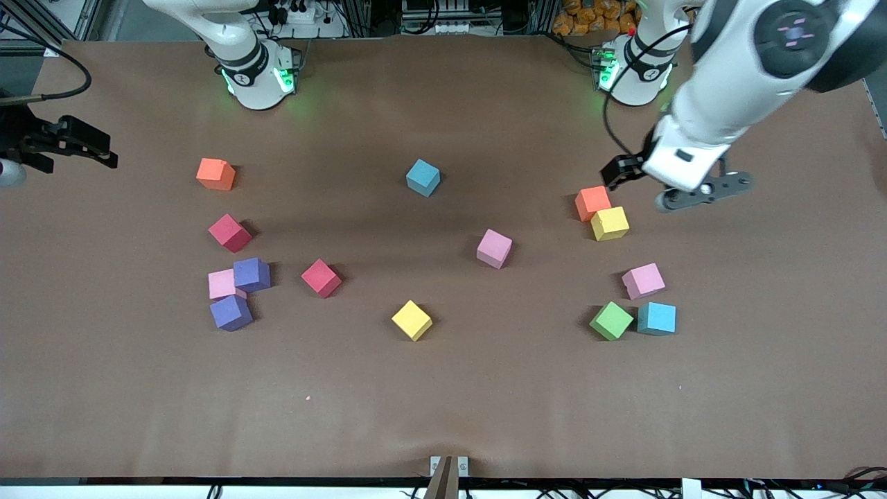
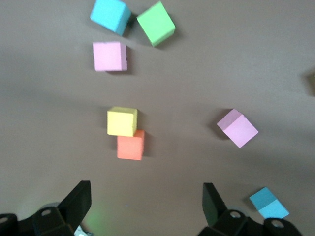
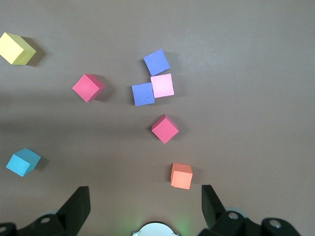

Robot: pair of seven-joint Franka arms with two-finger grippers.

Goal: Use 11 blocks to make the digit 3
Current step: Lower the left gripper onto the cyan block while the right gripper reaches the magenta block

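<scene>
Left wrist view shows the left gripper (image 2: 146, 196) spread wide, empty, above the touching orange block (image 2: 130, 145) and yellow block (image 2: 121, 121) just ahead of its fingers; nothing arranged yet, so descending comes next; right gripper (image 3: 145, 199) waits open

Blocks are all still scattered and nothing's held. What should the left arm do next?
Probably lower the open left gripper onto the orange block beside it. No digit is started, and that block, touching the yellow block, lies closest. The right gripper waits, open, at the table's edge.
</scene>
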